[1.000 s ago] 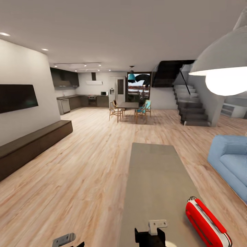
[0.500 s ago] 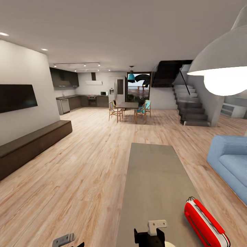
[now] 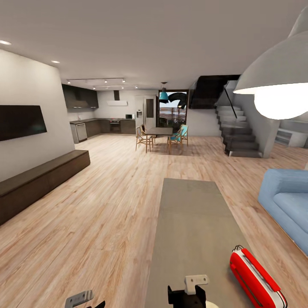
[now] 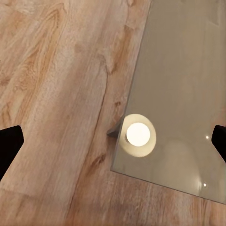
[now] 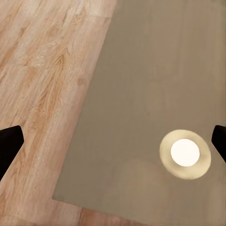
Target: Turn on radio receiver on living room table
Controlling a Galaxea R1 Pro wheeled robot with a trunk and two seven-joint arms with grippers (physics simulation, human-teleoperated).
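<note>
The red radio receiver lies near the right edge of the long grey table, at its near end, white side band turned toward me. Low in the head view, my right arm's wrist hangs over the table's near end, left of the radio and apart from it. My left arm's wrist is over the wood floor. In the left wrist view, the left gripper is open above the table's corner. The right gripper is open above the tabletop. Neither holds anything.
A blue sofa stands right of the table, and a dark brown bench runs along the left wall under a TV. A white pendant lamp hangs at upper right. Dining chairs, stairs and a kitchen lie farther back.
The whole head view shifted slightly a second ago, so the camera moved. Nothing has visibly changed over the last half second.
</note>
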